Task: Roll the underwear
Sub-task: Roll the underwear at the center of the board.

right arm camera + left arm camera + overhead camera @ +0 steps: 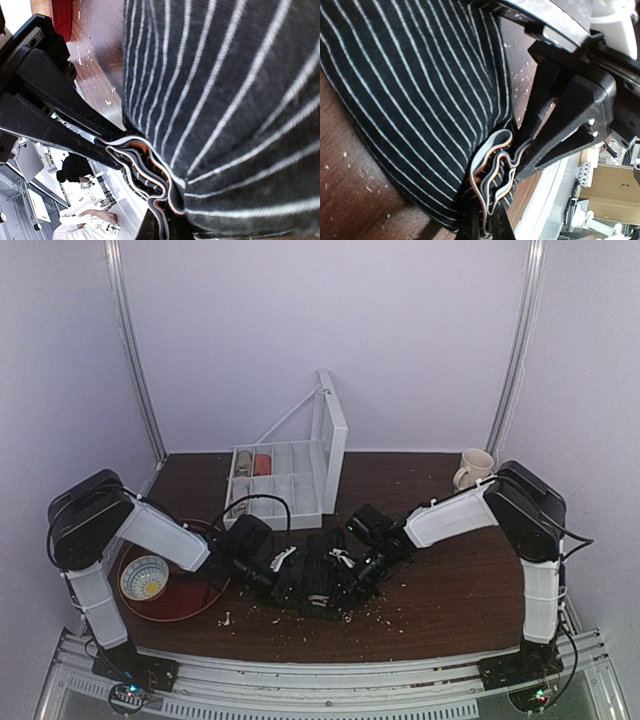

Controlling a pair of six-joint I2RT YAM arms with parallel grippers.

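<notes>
We see a dark brown table (450,590) flecked with pale crumbs, with pale walls (400,340) around it. On it stand a white compartment box (285,480) with its lid up, a mug (474,468) and a red plate (190,595) bearing a bowl (144,577). The underwear (322,575) lies bunched near the front edge, between both arms, which reach low and inward. Only the wrist views show its folded hem (492,162). The left gripper (486,226) and the right gripper (162,227) each pinch it, jaws pressed together, seemingly close beside each other.

The left fingers (285,585) and right fingers (358,580) meet at the bunched dark underwear (322,578) on the table (450,590); a red tray (190,595) lies left.
</notes>
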